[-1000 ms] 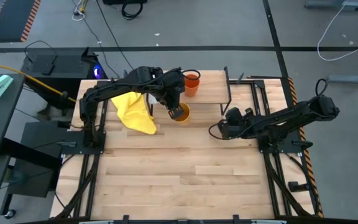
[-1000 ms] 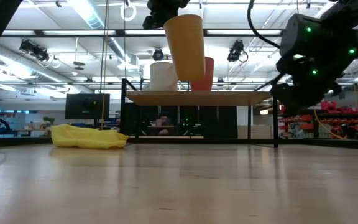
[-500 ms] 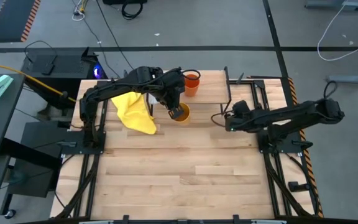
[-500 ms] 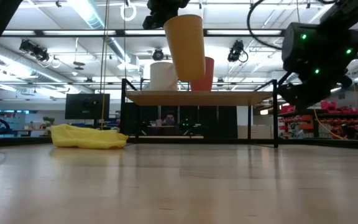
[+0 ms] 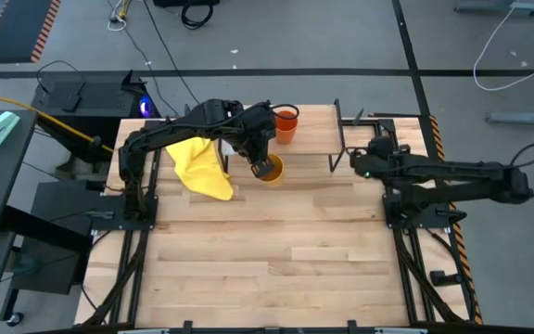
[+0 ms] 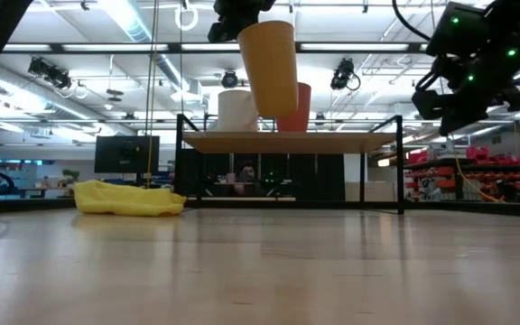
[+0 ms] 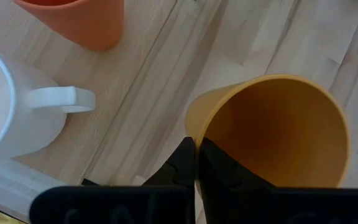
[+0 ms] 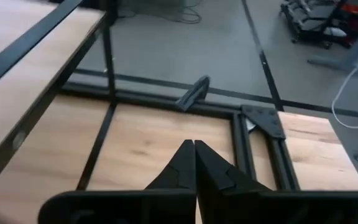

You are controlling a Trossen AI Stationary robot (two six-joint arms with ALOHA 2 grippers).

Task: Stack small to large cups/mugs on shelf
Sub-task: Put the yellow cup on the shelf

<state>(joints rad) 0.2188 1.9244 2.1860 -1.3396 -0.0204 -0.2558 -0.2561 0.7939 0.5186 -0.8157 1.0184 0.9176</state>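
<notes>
Left gripper [image 7: 196, 163]: clamped on the yellow cup's [image 5: 268, 168] rim, held above the shelf's [image 6: 287, 141] front edge.
Right gripper [image 8: 194, 162]: fingers closed, empty, beside the shelf's right end.
Shelf load: white mug [image 7: 8, 112] and orange cup [image 5: 286, 125].
Risk: thin rim grip; cup may tilt or strike the mug.
Change: right arm rose and moved back and to the right; left arm unmoved.
</notes>
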